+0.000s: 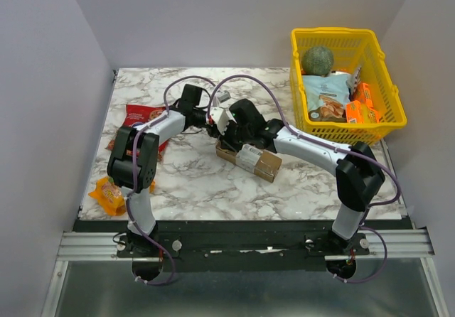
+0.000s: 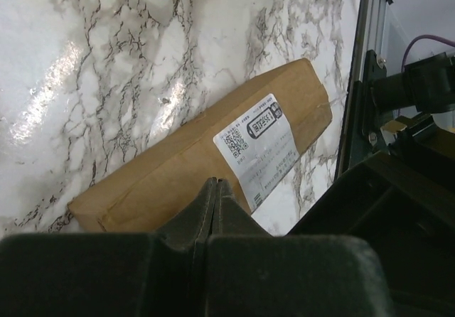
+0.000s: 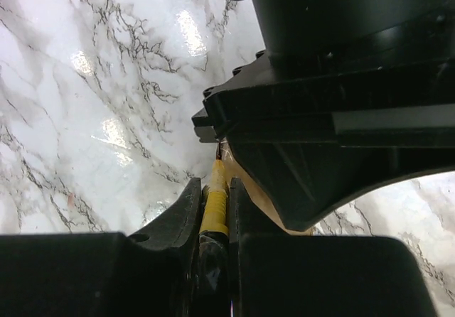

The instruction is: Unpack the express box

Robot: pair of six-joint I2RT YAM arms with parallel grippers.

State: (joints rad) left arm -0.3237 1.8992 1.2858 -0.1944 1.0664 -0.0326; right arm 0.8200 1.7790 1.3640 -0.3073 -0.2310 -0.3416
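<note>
The left gripper (image 2: 215,187) is clenched, its two fingers pressed flat together with nothing between them. The tips hang over the top face of the express box (image 2: 170,171), just beside the edge of its white label (image 2: 257,146). I cannot tell whether they actually touch the cardboard.

The right gripper (image 3: 214,184) is grasping a slim yellow object (image 3: 215,207), pinched upright between its two fingers. From here I can't make out what that object is. The dark body of the other arm crowds in right against it, with a sliver of brown cardboard showing underneath.

There is one box, lying flat and at a slant near the middle of the marble table (image 1: 192,182). Its far-left end is under the two grippers, and its near-right end points towards the right arm. The flaps look closed.

Both arms reach in from the near edge and meet over that far-left end.

Two snack bags lie on the left of the table, well apart from the box: a red bag (image 1: 141,118) farther back and an orange bag (image 1: 109,196) near the front edge.

One yellow basket (image 1: 348,127) stands at the far right corner. It holds a round green thing (image 1: 316,60), a pale blue bag (image 1: 325,93) and some orange packs (image 1: 362,104).
</note>
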